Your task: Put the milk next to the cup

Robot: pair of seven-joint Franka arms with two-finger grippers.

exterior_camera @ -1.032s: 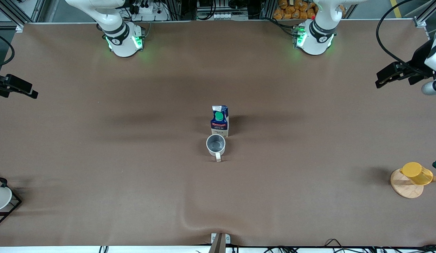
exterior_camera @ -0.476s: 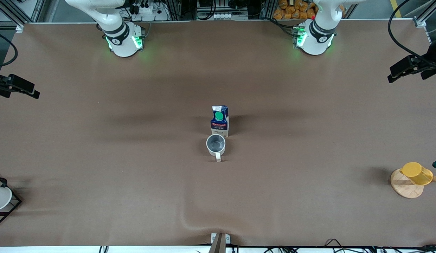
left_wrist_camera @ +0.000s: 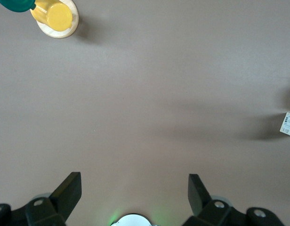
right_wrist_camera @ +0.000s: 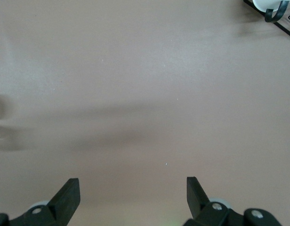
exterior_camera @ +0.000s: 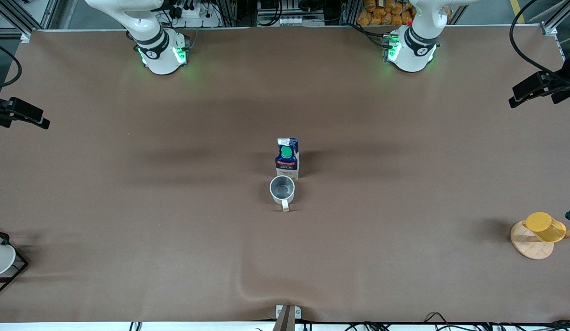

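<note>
One milk [exterior_camera: 287,159]: gable-top carton, round green cap, upright mid-counter. One cup [exterior_camera: 282,189]: glazed grey mug, just beside the milk, nearer my camera. One brown counter [exterior_camera: 174,230]. One yellow plastic cup [exterior_camera: 545,226] on a round wooden disc [exterior_camera: 528,243]. I count two grippers, left gripper [left_wrist_camera: 134,192] and right gripper [right_wrist_camera: 133,194], both waiting, jaws spread over bare counter.

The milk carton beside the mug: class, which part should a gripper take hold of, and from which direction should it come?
Grip the milk by its flat side walls, just below the gable, coming down from above. It stands upright, and the cup sits right against its nearer face, so the fingers probably fit best on the two faces toward the table's ends.
</note>
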